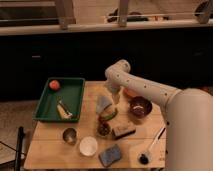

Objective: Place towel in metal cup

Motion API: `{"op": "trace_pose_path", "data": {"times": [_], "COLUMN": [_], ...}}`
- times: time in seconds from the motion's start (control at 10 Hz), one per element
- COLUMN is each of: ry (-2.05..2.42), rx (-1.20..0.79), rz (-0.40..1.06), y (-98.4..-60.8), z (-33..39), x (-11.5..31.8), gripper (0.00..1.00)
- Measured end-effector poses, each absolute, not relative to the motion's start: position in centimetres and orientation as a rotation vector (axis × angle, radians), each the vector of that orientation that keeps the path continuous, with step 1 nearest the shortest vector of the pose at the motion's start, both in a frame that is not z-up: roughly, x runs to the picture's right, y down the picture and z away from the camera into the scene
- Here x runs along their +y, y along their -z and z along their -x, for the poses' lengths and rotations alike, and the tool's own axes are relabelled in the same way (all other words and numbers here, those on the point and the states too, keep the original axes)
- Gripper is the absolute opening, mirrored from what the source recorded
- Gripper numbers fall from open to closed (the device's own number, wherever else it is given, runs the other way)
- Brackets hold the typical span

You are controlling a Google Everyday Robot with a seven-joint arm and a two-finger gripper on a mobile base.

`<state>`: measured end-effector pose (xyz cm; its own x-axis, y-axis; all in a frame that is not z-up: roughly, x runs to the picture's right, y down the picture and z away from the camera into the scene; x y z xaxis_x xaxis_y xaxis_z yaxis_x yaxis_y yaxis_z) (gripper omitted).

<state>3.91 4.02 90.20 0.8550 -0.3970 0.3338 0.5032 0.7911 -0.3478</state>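
Towel (103,105): pale blue-grey cloth, bunched into an upright peak, approx mid-table (50,131), not spread flat. Its top sits right under the gripper (110,95), which hangs just above and a bit to the right at the end of the white arm. Can't tell if gripper is touching the cloth or just over it. Grip state: can't tell either.

Metal cup (69,135): small, upright, near the table's front-left, below the green tray (74,89). It's well apart from the towel, and nothing shows inside it.

Progress, as I judge it: early. Towel isn't in the cup yet. Can't tell if it's being gripped yet. Left to do: grip it if it isn't already, lift, carry left and toward the front edge, lower into the cup, let go.

Stuff between and around:
- green item (110,114) and small dark cup (104,129), just in front of the towel
- white bowl (88,146), beside the metal cup
- dark red bowl (140,106), to the right
- blue sponge (110,155), at the front edge

Cloth looks soft and floppy, so prob needs stuffing into the narrow cup mouth.
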Motion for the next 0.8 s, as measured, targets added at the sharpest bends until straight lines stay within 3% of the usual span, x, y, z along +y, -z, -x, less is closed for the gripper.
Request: {"op": "trace_pose_path", "data": {"times": [0.8], "ry": [0.572], "rx": [-0.356], "rz": [0.482], "y": [-91.7], "z": [0.0], "x": [6.4], "gripper": [0.8]}}
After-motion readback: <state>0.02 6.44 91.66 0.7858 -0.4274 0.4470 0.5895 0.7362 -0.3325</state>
